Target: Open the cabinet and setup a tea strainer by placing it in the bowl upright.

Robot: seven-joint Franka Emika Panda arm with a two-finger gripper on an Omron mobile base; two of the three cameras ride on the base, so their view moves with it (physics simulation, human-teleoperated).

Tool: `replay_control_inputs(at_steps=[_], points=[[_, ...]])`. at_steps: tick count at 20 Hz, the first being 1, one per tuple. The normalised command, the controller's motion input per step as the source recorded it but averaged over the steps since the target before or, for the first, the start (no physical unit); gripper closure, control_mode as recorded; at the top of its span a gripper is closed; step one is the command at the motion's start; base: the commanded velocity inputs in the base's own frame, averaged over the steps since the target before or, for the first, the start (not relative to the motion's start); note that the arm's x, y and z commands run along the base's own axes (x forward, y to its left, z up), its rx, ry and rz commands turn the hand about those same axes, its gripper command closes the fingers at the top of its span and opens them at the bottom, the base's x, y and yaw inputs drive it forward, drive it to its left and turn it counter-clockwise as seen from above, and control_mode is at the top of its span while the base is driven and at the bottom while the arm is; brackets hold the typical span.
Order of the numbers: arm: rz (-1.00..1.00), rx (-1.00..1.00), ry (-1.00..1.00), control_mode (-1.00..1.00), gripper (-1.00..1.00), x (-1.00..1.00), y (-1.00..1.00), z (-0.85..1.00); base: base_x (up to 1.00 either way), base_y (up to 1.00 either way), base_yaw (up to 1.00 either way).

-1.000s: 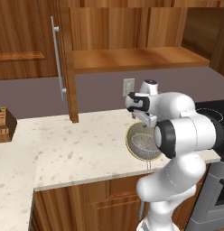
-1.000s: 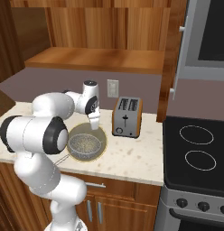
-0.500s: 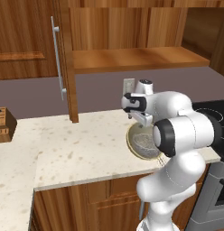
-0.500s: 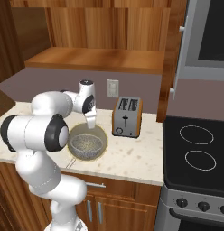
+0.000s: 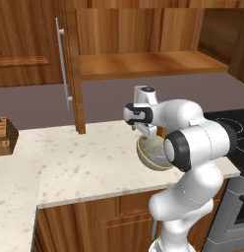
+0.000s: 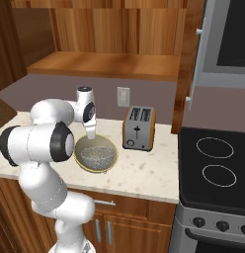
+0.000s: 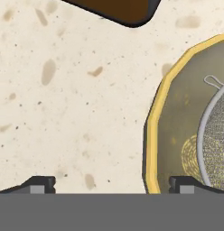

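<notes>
Tea strainer [image 6: 97,155] sits upright inside the bowl [image 6: 81,161] on the bench [image 5: 84,162]. End effector [image 6: 90,134], fingers apart and empty, hovers over the bowl's 10 o'clock rim; best to lift straight up, clear of rim and toaster [image 6: 138,128].

On the counter [image 6: 144,170], the tea strainer [image 6: 98,154] sits inside the bowl [image 6: 85,163], left of the toaster [image 6: 138,128] and stove [image 6: 216,168], beneath the open cabinet [image 5: 143,29].
</notes>
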Motion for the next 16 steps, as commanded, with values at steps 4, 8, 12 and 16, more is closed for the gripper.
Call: replay_control_inputs(at_steps=[4, 8, 12, 16], points=[[0.00, 0.00, 0.01, -1.00, -1.00, 0.00, 0.03, 0.00, 0.00, 0.00, 0.00], [0.00, 0.00, 0.03, -1.00, -1.00, 0.00, 0.01, -0.01, 0.00, 0.00, 0.00], [0.00, 0.00, 0.07, -1.00, -1.00, 0.00, 0.00, 0.00, 0.00, 0.00, 0.00], [0.00, 0.00, 0.11, -1.00, -1.00, -0.03, 0.00, 0.00, 0.00, 0.00, 0.00]])
